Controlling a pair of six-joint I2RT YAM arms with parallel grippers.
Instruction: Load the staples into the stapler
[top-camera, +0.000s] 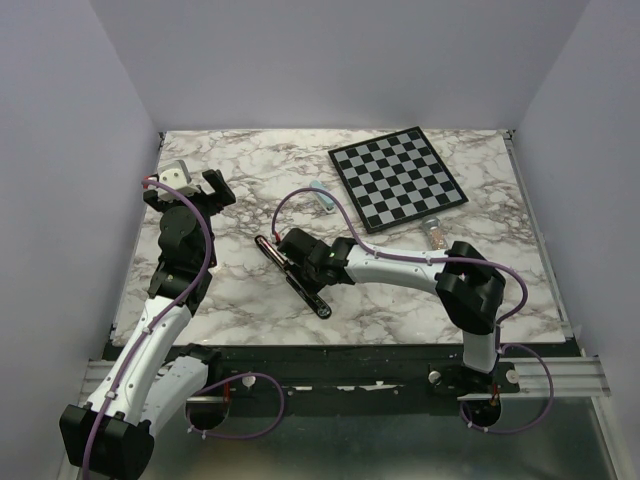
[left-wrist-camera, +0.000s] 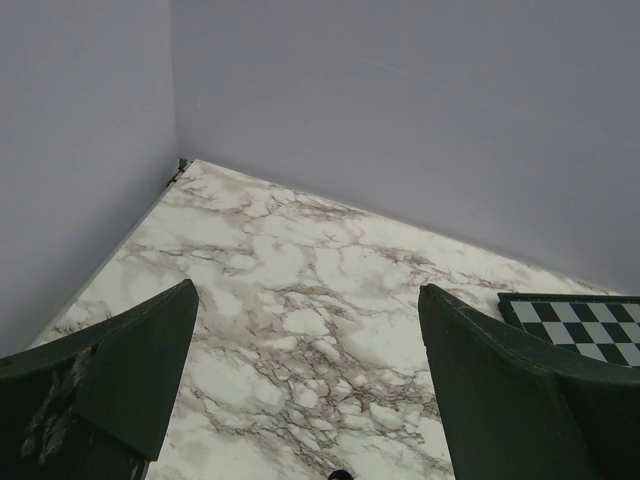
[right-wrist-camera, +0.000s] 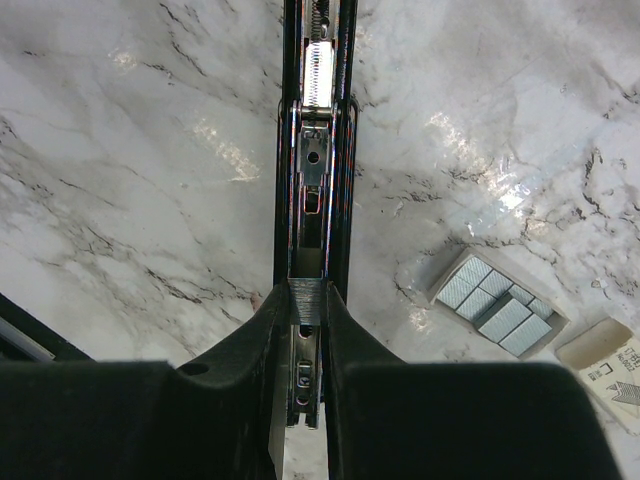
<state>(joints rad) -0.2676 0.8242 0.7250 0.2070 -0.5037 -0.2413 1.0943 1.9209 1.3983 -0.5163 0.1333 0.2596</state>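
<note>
The black stapler (top-camera: 313, 297) lies open on the marble table, its long metal channel (right-wrist-camera: 313, 150) running straight away from my right wrist camera. My right gripper (right-wrist-camera: 306, 302) hangs directly over the near part of that channel. It is shut on the staples (right-wrist-camera: 307, 296), a short silver-grey strip pinched between the fingertips and lined up with the channel. In the top view the right gripper (top-camera: 292, 248) sits over the stapler's middle. My left gripper (top-camera: 203, 183) is raised at the far left, open and empty (left-wrist-camera: 305, 290), well away from the stapler.
An open cream box (right-wrist-camera: 497, 305) holding several staple strips lies just right of the stapler, its lid (right-wrist-camera: 610, 365) beside it. A checkerboard (top-camera: 397, 178) lies at the back right, and a clear tube (top-camera: 436, 233) rests near its front corner. Walls close in on three sides.
</note>
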